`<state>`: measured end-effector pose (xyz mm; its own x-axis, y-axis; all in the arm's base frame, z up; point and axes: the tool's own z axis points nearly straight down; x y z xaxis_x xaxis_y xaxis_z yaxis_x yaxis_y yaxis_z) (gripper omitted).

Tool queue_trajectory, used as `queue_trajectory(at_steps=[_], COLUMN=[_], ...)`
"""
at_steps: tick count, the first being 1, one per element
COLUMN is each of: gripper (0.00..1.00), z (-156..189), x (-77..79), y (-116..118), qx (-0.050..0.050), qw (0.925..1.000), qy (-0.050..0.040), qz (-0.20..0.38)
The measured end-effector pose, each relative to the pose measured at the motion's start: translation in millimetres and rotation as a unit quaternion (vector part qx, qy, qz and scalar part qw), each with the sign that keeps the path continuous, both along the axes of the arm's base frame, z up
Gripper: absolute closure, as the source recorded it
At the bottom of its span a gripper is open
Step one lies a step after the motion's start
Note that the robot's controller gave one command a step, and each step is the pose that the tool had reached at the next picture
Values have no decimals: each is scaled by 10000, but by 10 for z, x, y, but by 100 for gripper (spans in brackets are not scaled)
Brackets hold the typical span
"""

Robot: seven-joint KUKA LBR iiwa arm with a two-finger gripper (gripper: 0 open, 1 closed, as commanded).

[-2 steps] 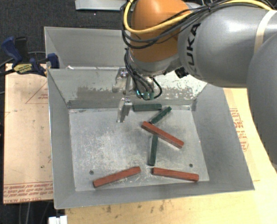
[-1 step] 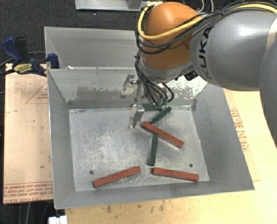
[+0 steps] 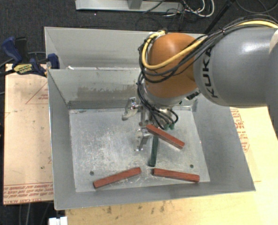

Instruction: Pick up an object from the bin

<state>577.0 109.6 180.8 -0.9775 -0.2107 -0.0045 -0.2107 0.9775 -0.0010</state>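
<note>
A red-brown flat stick [image 3: 165,136] lies slantwise just right of the claw [image 3: 141,139], resting across a dark green stick [image 3: 152,153].

Bright, even light from above, with soft shadows.
The metal bin [image 3: 101,144] shows a pale, patchy sheen on its floor. The grey arm [image 3: 244,64] carries a broad highlight along its top, and the orange cover [image 3: 169,62] a dull gloss. A soft shadow lies beneath the arm; the dark carpet [image 3: 17,13] around is dim.
</note>
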Motion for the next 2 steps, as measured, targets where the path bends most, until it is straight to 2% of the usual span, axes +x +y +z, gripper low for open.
queue_trajectory(at_steps=[1,2], gripper=[0,0], z=[-371,-602], x=[-154,-144], y=[-237,-574], qx=[11,11], qw=[9996,9928], qy=[23,20], qz=[-281,-1202])
